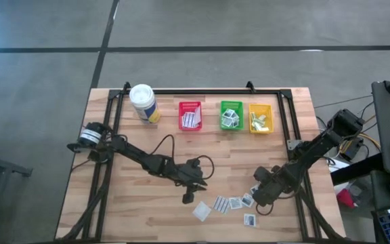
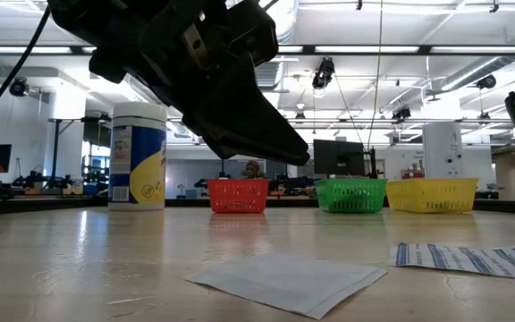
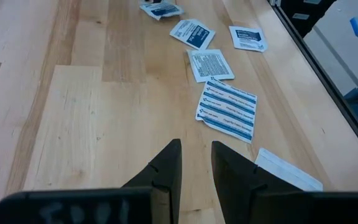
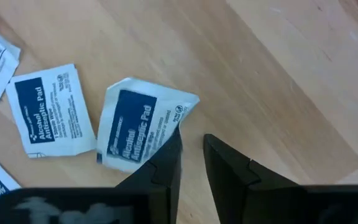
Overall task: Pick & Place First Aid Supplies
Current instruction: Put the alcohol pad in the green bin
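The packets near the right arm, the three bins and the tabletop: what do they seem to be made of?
Antiseptic packet: thin paper or foil-lined paper, matte white with dark-blue print; it creases and one corner lifts. Red bin, green bin and yellow bin: probably moulded plastic, with open lattice walls. Tabletop: light wood planks with visible grain and seams, smooth and faintly glossy.

We are in a large open lab or workshop hall. Beyond the butcher-block wooden table (image 2: 79, 259) we see a high ceiling with long strip lights (image 2: 392, 49) and hanging cables, white columns (image 2: 443, 148), and desks with a dark monitor (image 2: 338, 156) where a person (image 2: 253, 168) sits. From above, a grey concrete floor (image 1: 249, 24) with dark joints surrounds the table.
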Robot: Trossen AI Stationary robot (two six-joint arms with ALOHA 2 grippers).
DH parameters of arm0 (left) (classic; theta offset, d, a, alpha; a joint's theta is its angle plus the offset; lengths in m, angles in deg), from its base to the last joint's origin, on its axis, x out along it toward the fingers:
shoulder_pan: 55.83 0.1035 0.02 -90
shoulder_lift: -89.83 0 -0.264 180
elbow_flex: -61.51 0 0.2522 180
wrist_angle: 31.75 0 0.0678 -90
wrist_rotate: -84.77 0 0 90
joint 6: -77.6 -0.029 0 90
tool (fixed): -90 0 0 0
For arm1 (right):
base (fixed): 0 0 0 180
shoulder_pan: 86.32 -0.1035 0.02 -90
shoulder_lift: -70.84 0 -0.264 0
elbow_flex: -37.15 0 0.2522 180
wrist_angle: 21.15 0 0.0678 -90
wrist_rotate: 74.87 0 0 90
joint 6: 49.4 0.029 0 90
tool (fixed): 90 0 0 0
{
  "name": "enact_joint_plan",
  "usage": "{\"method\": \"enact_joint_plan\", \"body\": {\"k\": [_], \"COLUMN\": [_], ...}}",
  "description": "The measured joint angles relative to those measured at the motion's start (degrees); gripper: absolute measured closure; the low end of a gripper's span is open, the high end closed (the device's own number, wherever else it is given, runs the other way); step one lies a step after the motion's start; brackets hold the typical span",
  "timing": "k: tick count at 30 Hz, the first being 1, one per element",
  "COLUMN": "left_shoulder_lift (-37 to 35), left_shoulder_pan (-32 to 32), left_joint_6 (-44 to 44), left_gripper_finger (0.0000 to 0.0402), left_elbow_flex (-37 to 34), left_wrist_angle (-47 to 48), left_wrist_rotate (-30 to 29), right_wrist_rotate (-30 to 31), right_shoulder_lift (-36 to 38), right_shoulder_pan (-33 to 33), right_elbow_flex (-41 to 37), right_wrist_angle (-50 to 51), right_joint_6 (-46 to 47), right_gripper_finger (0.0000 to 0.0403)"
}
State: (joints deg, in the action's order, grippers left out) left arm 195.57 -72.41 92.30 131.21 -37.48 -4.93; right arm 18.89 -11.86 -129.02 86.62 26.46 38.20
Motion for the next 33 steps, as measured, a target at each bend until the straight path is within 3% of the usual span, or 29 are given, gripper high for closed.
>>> {"method": "enact_joint_plan", "body": {"k": [11, 16, 26, 33], "left_shoulder_lift": [0.0, 0.0, 0.0, 0.0], "left_shoulder_pan": [0.0, 0.0, 0.0, 0.02], "left_joint_6": [0.0, 0.0, -0.65, -1.39], "left_gripper_finger": [0.0321, 0.0321, 0.0321, 0.0321], "left_elbow_flex": [-0.04, -0.15, -0.15, -0.15], "left_wrist_angle": [0.33, 0.35, 0.17, 0.17], "left_wrist_rotate": [-0.26, -0.31, -0.79, -3.86], "right_wrist_rotate": [0.36, 2.63, 11.83, 19.37], "right_shoulder_lift": [-1.95, -1.89, -2.06, -2.33], "right_shoulder_pan": [-0.04, -0.11, 1.4, 5.18], "right_elbow_flex": [0.01, -0.07, -0.15, -0.42], "right_wrist_angle": [0.68, 0.66, -1.44, -3.94], "right_joint_6": [1.39, 1.39, 1.84, -4.49], "right_gripper_finger": [0.0389, 0.0394, 0.0395, 0.0395]}}
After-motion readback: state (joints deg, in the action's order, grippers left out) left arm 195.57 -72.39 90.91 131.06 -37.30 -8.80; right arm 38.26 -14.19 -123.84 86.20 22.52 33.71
